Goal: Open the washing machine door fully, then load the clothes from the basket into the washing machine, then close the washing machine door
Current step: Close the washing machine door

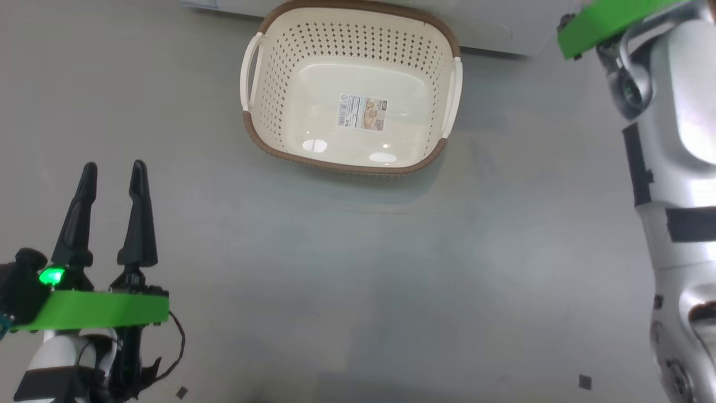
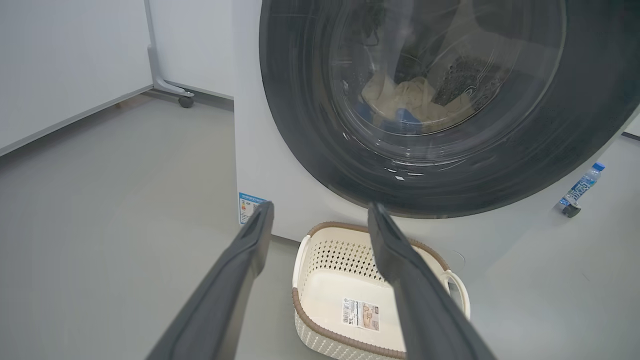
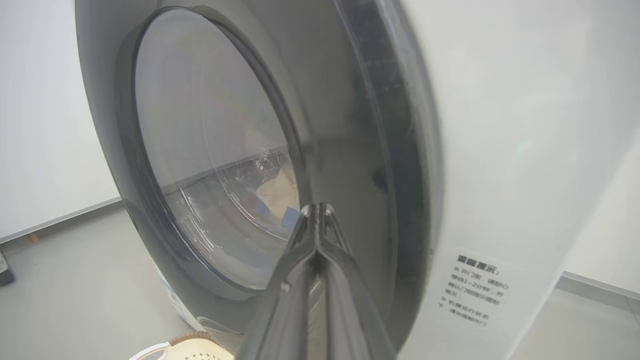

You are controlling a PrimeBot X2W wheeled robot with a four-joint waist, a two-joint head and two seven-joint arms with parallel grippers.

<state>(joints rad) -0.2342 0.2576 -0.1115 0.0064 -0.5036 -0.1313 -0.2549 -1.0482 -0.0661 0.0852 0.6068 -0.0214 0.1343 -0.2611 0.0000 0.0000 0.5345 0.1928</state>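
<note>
On the grey floor (image 1: pixel 358 268) beneath me: smooth, matte, faintly glossy, with two small dark specks near my base. Item, my left claw (image 1: pixel 114 164): low at my left, above bare floor, its two dark fingers spread wide with nothing between them, a green bracket and a lit green lamp at its wrist. Item, my right forearm (image 1: pixel 671 168): pale and silver, reaching forward along my right side. Item, the basket (image 1: pixel 347 166): cream, perforated, brown-rimmed, standing on the floor ahead and to the right of my left claw, well apart from it, its bare bottom showing a paper label (image 1: pixel 363 113); its far rim sits just before the foot of the washing machine (image 2: pixel 260 165). Item, that machine: a white box with a blue label (image 2: pixel 248 206) at its lower corner. Item, the washing machine door (image 2: pixel 300 125): wide black rim lying close against the white front. Item, my right claw (image 3: pixel 320 206): fingers pressed together, holding nothing, pointed at the door's black rim from close by; whether the tips touch it I cannot tell. Item, the clothes (image 2: pixel 400 97): pale yellow heap with a touch of blue, seen through the glass, lying inside the drum. Item, further off: a white printed sticker (image 3: pixel 472 295) on the machine's side, a water bottle (image 2: pixel 580 187) lying on the floor beyond it, a white wall panel (image 2: pixel 65 60) and a castor (image 2: pixel 186 101) on a frame leg.
</note>
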